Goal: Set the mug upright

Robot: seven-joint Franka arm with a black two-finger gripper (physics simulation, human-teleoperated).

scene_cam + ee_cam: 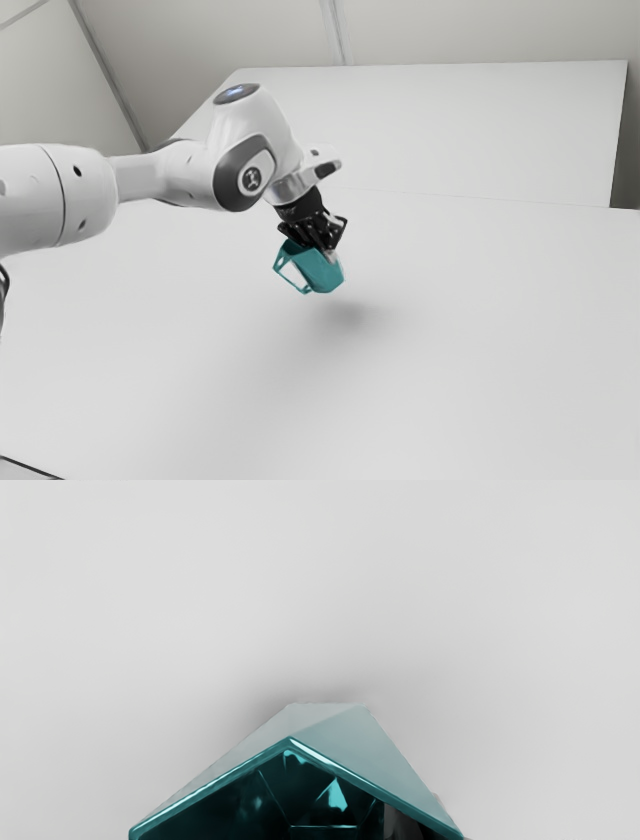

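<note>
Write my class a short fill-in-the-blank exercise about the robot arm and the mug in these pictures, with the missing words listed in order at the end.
1. The colour of the mug is ____.
2. The hand holds the mug in the air, ____ the table.
3. The arm comes in from the exterior view's ____.
4. The mug is tilted, so the task of setting it ____ is unfinished.

Missing words: teal; above; left; upright.
</note>
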